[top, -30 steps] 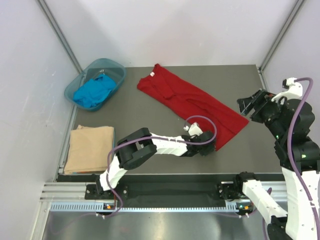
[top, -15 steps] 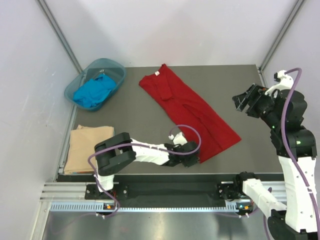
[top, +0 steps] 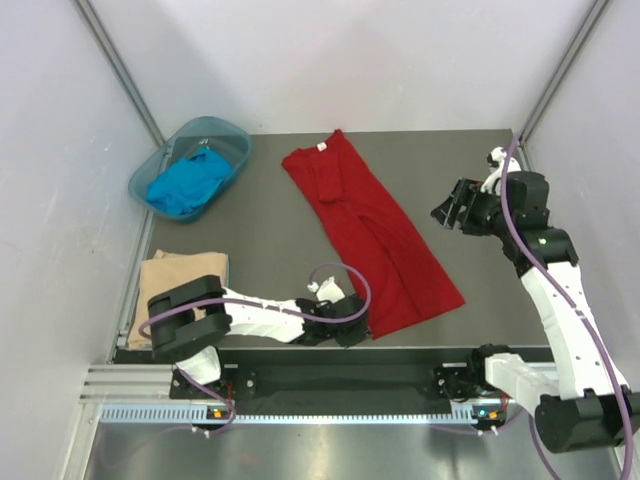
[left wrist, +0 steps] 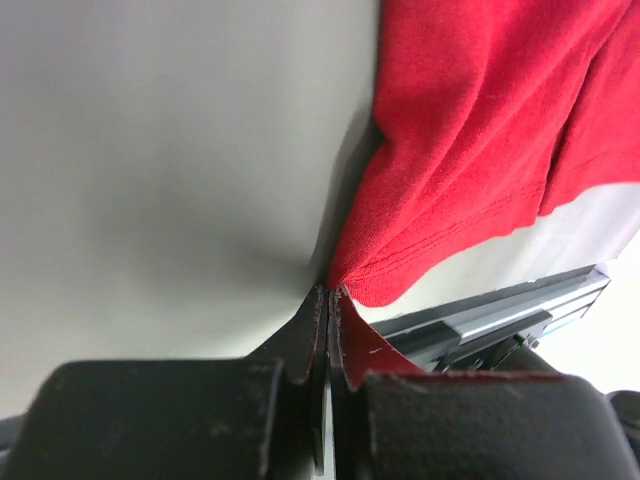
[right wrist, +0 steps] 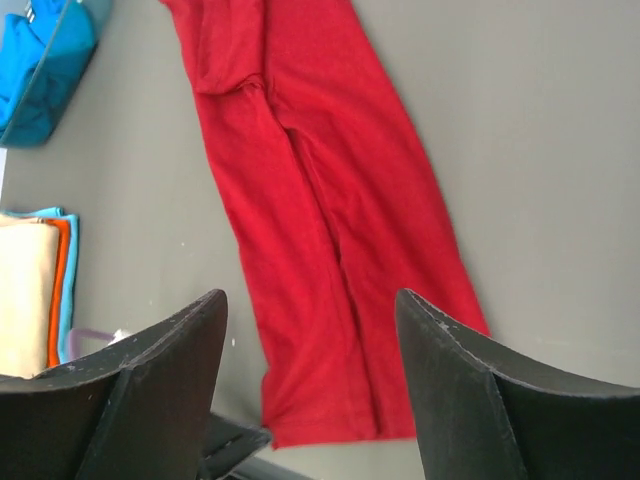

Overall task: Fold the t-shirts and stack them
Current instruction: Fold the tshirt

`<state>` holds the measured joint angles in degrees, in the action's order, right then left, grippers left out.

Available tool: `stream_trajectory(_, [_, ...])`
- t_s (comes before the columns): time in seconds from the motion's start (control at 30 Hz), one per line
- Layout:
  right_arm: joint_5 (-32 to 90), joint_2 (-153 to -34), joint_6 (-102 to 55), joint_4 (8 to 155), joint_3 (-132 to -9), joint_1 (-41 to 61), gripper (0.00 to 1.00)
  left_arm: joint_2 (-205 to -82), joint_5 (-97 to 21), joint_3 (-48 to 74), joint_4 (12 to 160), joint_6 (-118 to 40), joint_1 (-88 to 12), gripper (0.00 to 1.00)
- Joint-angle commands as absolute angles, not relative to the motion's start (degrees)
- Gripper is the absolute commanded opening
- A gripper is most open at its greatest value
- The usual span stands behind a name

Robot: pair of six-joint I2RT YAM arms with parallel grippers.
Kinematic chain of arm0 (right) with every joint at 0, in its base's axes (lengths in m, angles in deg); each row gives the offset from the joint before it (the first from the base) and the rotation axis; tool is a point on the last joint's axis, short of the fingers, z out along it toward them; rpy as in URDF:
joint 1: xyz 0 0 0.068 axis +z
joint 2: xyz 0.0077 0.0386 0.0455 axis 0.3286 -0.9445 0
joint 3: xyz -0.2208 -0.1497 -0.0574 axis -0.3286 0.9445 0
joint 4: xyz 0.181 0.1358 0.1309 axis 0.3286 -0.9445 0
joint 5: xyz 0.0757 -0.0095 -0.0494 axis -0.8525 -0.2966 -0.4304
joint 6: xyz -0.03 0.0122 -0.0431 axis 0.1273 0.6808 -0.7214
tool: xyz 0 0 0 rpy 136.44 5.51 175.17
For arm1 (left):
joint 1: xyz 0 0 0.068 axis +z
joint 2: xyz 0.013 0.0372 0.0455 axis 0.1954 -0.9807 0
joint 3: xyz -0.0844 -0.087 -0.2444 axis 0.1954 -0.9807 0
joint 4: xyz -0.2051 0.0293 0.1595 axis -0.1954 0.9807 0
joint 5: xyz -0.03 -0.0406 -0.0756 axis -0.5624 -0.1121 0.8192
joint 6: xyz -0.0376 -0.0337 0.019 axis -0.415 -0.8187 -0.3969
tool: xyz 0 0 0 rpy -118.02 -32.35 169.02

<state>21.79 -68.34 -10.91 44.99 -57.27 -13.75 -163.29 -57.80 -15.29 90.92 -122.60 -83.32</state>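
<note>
The deep red t-shirt lies folded lengthwise as a long strip across the table, neck label at the far end. It also shows in the right wrist view and the left wrist view. My left gripper is shut on the shirt's near hem corner at the table's front edge. My right gripper is open and empty, raised above the table to the right of the shirt. The bright blue t-shirt lies crumpled in the basin. The tan t-shirt lies folded at front left.
The translucent teal plastic basin stands at the back left corner. The tan shirt rests on orange and light blue cloth edges. A metal rail runs along the front edge. Grey walls close the sides.
My left gripper has dragged the red shirt's near corner left and toward the front edge, swinging the strip straighter. My right arm has moved inward and farther over the table, still open.
</note>
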Motion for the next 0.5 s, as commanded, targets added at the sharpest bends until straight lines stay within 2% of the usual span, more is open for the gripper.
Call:
stream_trajectory(0.0, [19.46, -70.04, -11.48, 51.41, -56.69, -14.26, 0.68, -160.29, -58.77, -21.93, 98.27, -124.56, -83.78, 0.0])
stream_trajectory(0.3, [18.05, -76.29, -9.46, 56.33, -53.61, -13.65, 0.67, -144.38, -62.99, -34.24, 100.02, -127.73, -83.69, 0.0])
stream_trajectory(0.47, [17.61, -79.27, -8.22, 59.41, -52.55, -12.16, 0.66, -143.12, -60.36, -35.49, 97.3, -125.71, -83.6, 0.02])
